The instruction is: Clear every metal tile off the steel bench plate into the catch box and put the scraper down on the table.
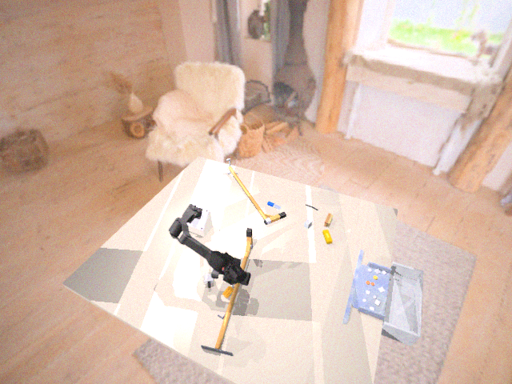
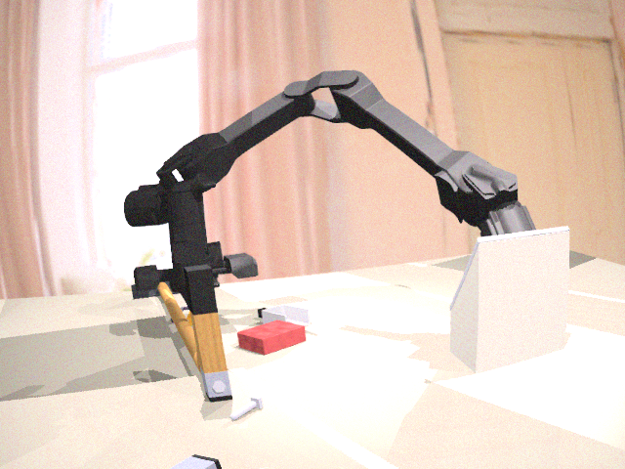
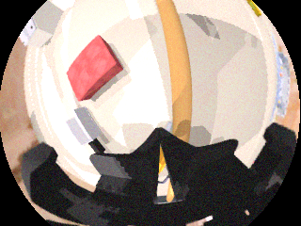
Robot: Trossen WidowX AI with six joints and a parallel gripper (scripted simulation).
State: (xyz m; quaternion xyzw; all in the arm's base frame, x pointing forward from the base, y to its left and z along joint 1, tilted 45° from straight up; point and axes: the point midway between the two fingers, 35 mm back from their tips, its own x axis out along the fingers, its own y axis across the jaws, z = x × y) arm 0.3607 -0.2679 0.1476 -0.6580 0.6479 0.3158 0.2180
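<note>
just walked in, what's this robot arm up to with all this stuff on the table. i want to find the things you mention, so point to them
The arm has its gripper (image 1: 238, 278) (image 2: 177, 287) (image 3: 158, 130) shut, with nothing held, right by the handle of the long scraper (image 1: 230, 305) (image 2: 209, 340) (image 3: 182, 80). The sweeping looks undone: metal tiles (image 1: 381, 289) still dot the bench plate (image 1: 360, 281) (image 3: 282, 89), well away from the gripper, beside the catch box (image 1: 421, 289). A second long yellow tool (image 1: 247, 193) lies elsewhere on the table.

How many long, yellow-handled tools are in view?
2. In the top view, the T-headed tool passes beneath the arm; the hooked tool lies higher in the picture. No others show.
</note>
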